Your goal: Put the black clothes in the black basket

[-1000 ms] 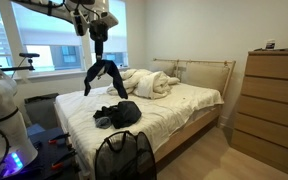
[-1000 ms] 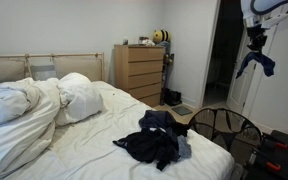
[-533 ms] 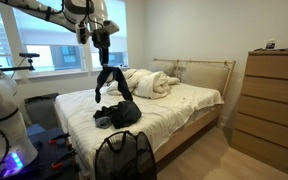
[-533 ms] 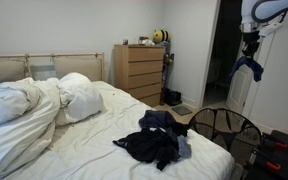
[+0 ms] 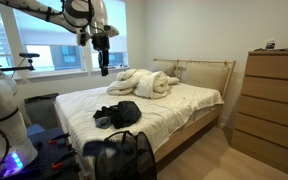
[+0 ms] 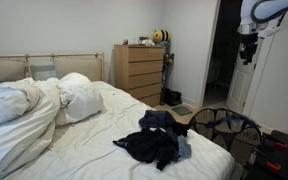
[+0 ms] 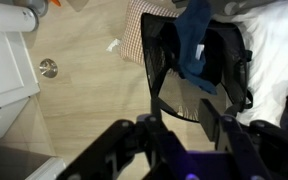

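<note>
Garment that hung from the gripper half a second ago is gone from it. The wrist view shows the dark-blue piece now falling into the black basket, which stands on the floor at the foot of the bed. Fingers spread, nothing between them: released, arm high over the basket. I judge one drop nearly done, but the pile of black clothes is on the mattress, so I have more trips to run.

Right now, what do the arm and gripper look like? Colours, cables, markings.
Arm: rounded white link shells with dark joint sections, the same in both exterior views. Gripper: black and boxy. The wrist view shows two thick black fingers, blurred, with a purple-blue glow at the bottom edge. Black cables run along the arm; no marking is clear enough to call.
</note>
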### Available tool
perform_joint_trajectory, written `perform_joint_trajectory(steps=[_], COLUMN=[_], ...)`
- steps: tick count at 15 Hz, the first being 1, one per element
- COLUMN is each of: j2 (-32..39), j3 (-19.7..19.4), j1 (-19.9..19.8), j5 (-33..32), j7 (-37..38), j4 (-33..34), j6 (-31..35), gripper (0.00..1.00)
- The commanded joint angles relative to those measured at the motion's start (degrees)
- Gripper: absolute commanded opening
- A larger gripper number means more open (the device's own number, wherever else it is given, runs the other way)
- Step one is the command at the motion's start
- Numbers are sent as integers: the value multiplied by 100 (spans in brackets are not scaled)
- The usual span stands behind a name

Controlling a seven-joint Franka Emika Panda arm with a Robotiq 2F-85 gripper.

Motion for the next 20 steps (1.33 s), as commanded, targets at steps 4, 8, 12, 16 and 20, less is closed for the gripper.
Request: perform_joint_trajectory(steps=[4, 8, 12, 16, 20], j2=[-103, 116, 543, 1133, 1867], j3=[45, 113, 266, 504, 781], j1=[60, 417, 854, 1200, 1352], j5=[320, 823, 1521, 1950, 2028], j7=[-424, -1070, -1738, -2316, -2708], j4=[-106, 28, 194, 329, 549], j6=[97, -98, -287, -437, -679], gripper=[98, 100, 100, 100, 100])
